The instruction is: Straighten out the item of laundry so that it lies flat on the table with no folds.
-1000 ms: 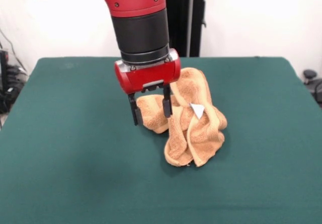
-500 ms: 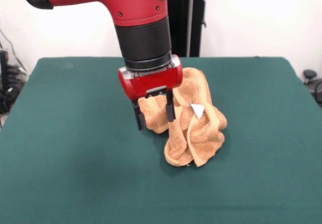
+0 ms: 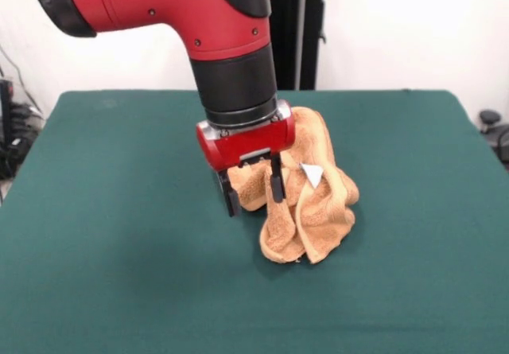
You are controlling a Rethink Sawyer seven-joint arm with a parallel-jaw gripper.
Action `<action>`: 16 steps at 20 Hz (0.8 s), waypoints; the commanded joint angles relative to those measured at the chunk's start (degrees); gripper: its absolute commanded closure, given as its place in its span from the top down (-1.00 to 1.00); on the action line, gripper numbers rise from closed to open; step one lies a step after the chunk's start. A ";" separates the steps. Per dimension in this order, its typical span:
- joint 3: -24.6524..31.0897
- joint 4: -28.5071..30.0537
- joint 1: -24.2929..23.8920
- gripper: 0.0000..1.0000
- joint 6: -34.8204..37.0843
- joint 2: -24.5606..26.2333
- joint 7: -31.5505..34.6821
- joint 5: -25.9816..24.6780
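We see the green worktop [image 3: 103,274] carrying the crumpled orange towel [image 3: 314,211] near its middle (white tag [image 3: 312,174] showing). The gripper [image 3: 253,193] stands with jaws parted above the towel's left fold.

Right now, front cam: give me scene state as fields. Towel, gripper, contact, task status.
towel: orange-tan towel, bunched in a crumpled heap with several folds, not flat
tag: small white tag showing on the heap's upper part
table: dark green table
gripper: gripper open, fingers pointing down, above the heap's left lobe
contact: none, both fingers still above the cloth; nothing pinched yet
task status: not done, towel not yet spread
likely next: keep moving down and to the right, still open, probably
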 commanded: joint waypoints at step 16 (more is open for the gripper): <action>10.26 2.44 -2.37 1.00 -6.97 7.74 -7.41 -2.11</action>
